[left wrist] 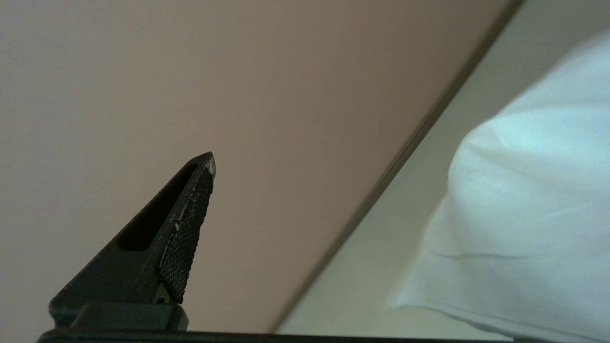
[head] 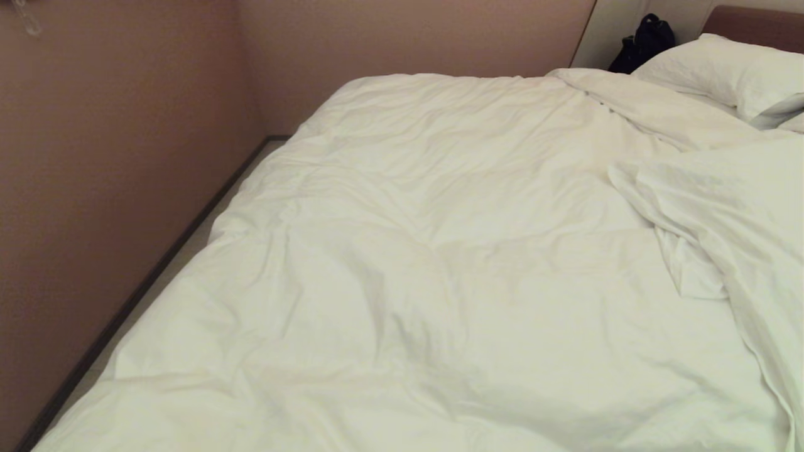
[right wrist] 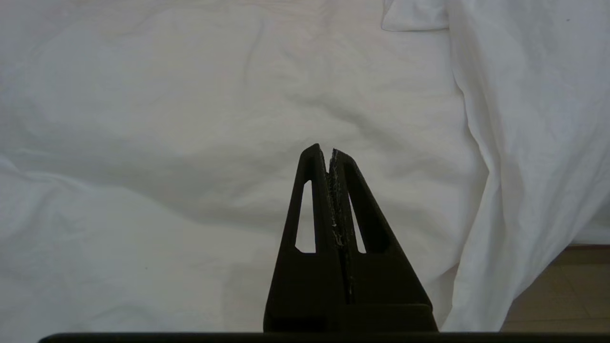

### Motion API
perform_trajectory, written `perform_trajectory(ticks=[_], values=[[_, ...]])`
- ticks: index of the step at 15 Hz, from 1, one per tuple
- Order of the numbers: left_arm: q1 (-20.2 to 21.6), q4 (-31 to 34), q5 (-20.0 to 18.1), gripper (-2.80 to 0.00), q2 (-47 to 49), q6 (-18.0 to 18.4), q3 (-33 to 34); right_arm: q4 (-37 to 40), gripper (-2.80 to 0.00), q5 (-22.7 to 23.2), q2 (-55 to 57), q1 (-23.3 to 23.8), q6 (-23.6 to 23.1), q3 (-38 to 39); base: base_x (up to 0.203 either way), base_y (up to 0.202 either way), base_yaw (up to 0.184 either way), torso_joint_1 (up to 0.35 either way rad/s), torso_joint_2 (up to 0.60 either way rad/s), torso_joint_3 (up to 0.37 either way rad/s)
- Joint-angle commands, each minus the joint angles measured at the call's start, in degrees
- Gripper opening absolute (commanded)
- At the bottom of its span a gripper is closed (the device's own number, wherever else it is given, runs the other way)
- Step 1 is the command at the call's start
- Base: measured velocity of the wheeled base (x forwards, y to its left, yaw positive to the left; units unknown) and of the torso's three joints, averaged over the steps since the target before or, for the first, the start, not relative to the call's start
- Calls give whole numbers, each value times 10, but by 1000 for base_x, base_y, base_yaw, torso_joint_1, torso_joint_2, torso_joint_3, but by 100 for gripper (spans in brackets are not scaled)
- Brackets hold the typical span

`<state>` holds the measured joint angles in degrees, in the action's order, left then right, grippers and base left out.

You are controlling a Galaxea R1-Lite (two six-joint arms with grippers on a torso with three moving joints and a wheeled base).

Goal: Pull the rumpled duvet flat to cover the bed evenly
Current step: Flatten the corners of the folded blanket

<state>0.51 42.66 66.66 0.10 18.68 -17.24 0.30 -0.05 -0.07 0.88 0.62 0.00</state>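
Note:
The white duvet (head: 440,251) lies wrinkled over most of the bed, whose reddish-brown headboard (head: 754,22) shows at the far right. On the right side a thick fold of duvet (head: 728,201) is doubled back over itself. My left gripper (left wrist: 329,186) is open; one black finger (left wrist: 190,224) shows against the wall, apart from the duvet's hanging edge (left wrist: 533,190). My right gripper (right wrist: 330,151) is shut on nothing, just above the duvet (right wrist: 190,119) near the bed's edge. Neither gripper shows in the head view.
A pink-brown wall (head: 113,157) runs along the bed's left side, with a narrow strip of pale floor (head: 188,251) and a dark skirting between. White pillows (head: 735,75) lie by the headboard, a black bag (head: 644,41) behind them. Floor (right wrist: 567,290) shows past the bed's edge.

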Motion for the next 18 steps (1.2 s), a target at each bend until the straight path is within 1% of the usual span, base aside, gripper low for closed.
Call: perform_trajectory(ticks=[1,2,4,5,6,8,10,11,13,14,15,17,18], values=[[0,-112,-14,0,1,8,-12,0,-280,0,1,0,0,0,0,0,0,0,0,0],[0,-152,-37,0,1,21,-17,0,-280,0,1,0,0,0,0,0,0,0,0,0],[0,-269,-79,0,1,64,-27,0,-280,0,1,0,0,0,0,0,0,0,0,0],[0,-315,-104,0,0,87,-30,0,-280,0,1,0,0,0,0,0,0,0,0,0],[0,-321,-115,0,0,98,-38,0,-280,0,1,0,0,0,0,0,0,0,0,0],[0,-323,-127,0,1,99,-59,0,-280,0,1,0,0,0,0,0,0,0,0,0],[0,-325,-158,0,2,99,-80,0,-280,0,1,0,0,0,0,0,0,0,0,0],[0,-327,-188,0,3,98,-92,0,-280,0,1,0,0,0,0,0,0,0,0,0],[0,-330,-210,0,1,92,-95,0,-280,0,1,0,0,0,0,0,0,0,0,0],[0,-331,-238,0,-1,82,-95,0,-280,0,1,0,0,0,0,0,0,0,0,0],[0,-332,-249,0,-1,74,-95,0,-280,0,1,0,0,0,0,0,0,0,0,0],[0,-328,-305,0,0,65,-89,0,-280,0,1,0,0,0,0,0,0,0,0,0],[0,-326,-322,0,0,60,-87,0,-280,0,1,0,0,0,0,0,0,0,0,0]])
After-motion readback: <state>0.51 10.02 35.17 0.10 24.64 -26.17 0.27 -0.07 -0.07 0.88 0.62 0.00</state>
